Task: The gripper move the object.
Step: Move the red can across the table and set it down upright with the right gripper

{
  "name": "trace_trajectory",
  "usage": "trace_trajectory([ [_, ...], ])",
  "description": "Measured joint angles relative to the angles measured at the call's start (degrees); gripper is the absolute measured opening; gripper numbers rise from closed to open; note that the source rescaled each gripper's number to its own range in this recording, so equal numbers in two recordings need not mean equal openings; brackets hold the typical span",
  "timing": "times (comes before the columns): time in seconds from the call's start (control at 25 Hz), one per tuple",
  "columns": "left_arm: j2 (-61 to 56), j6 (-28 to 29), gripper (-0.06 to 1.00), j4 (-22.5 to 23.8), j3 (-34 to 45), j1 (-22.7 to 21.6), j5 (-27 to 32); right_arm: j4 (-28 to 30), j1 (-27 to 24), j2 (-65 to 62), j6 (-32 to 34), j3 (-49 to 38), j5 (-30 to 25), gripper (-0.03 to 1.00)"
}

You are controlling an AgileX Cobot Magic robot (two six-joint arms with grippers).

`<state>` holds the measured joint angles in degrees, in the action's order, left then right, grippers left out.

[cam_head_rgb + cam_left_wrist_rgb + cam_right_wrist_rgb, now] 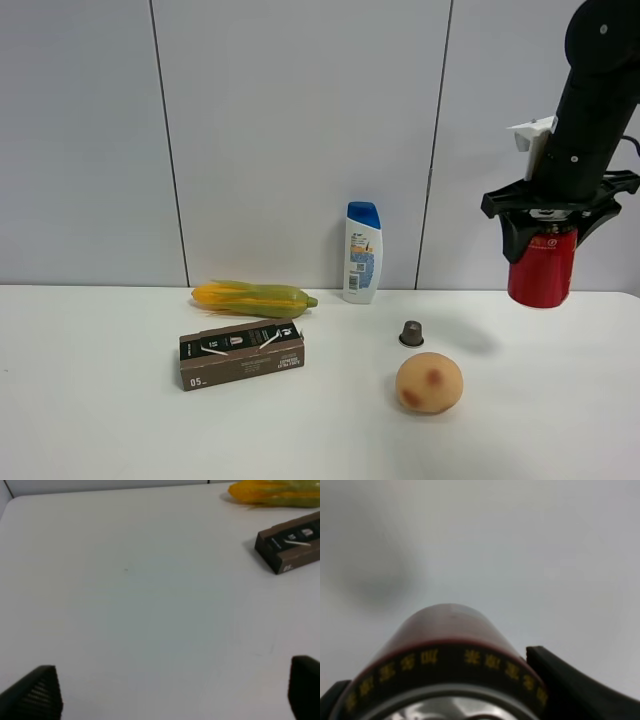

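I have my right gripper [545, 230] clenched on the can [541, 270], holding it upright in the air over the far right of the table [100, 410], while my left gripper [170, 690] hangs open.

The left hand [173, 687] (fingers [37, 695] wide apart) hangs above the table [150, 605], brown box [292, 547] and corn [275, 492] beyond.
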<state>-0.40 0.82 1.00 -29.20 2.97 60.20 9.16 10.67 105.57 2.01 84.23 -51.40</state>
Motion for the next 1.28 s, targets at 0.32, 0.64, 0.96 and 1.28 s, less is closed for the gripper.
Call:
trace_trajectory([
  [0.32, 0.00, 0.00, 1.00, 0.00, 0.00, 0.00, 0.00, -3.71, -0.88, 0.08, -0.68, -9.68, 22.98, 0.00],
  [0.64, 0.00, 0.00, 1.00, 0.00, 0.00, 0.00, 0.00, -10.24, -1.29, 3.75, -0.85, -10.81, 26.27, 0.00],
  [0.96, 0.00, 0.00, 1.00, 0.00, 0.00, 0.00, 0.00, -11.82, -1.29, 9.12, 1.65, -10.87, 29.54, 0.00],
  [1.28, 0.00, 0.00, 1.00, 0.00, 0.00, 0.00, 0.00, -12.03, -2.62, 9.31, 2.08, -10.87, 30.57, 0.00],
])
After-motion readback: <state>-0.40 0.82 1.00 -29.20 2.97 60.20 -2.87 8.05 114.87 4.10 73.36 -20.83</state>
